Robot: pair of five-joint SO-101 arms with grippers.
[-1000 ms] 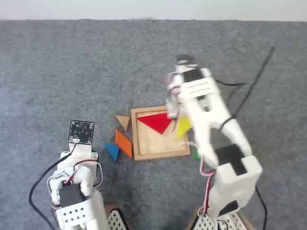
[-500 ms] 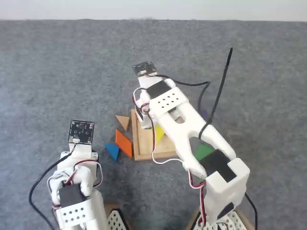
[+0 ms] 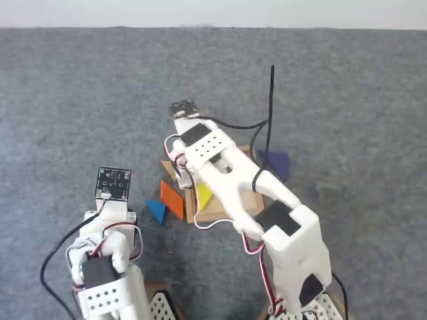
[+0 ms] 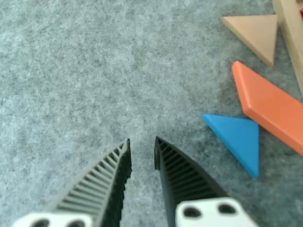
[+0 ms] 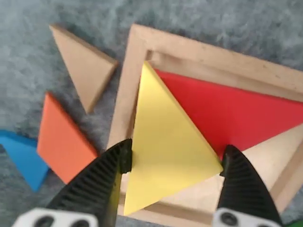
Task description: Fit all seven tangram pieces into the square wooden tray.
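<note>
Early going, I judge. The blue triangle (image 4: 236, 142), orange parallelogram (image 4: 270, 113) and tan triangle (image 4: 255, 30) lie loose on the surface (image 3: 80, 100) at 9 o'clock of the tray (image 5: 128, 94). Only the red triangle (image 5: 227, 113) sits inside, and a purple piece (image 3: 277, 162) lies at 2 o'clock. The left end effector (image 4: 142, 156) hangs empty, slightly parted. The right end effector (image 5: 175, 158) grips the yellow triangle (image 5: 165, 118) over the tray's 9 o'clock rim.

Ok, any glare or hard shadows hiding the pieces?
High view: even light, no glare; the right arm, not shadow, covers most of the tray. Right wrist view: yellow triangle and red triangle evenly lit. Left wrist view: only a soft shadow beside the blue triangle.
</note>
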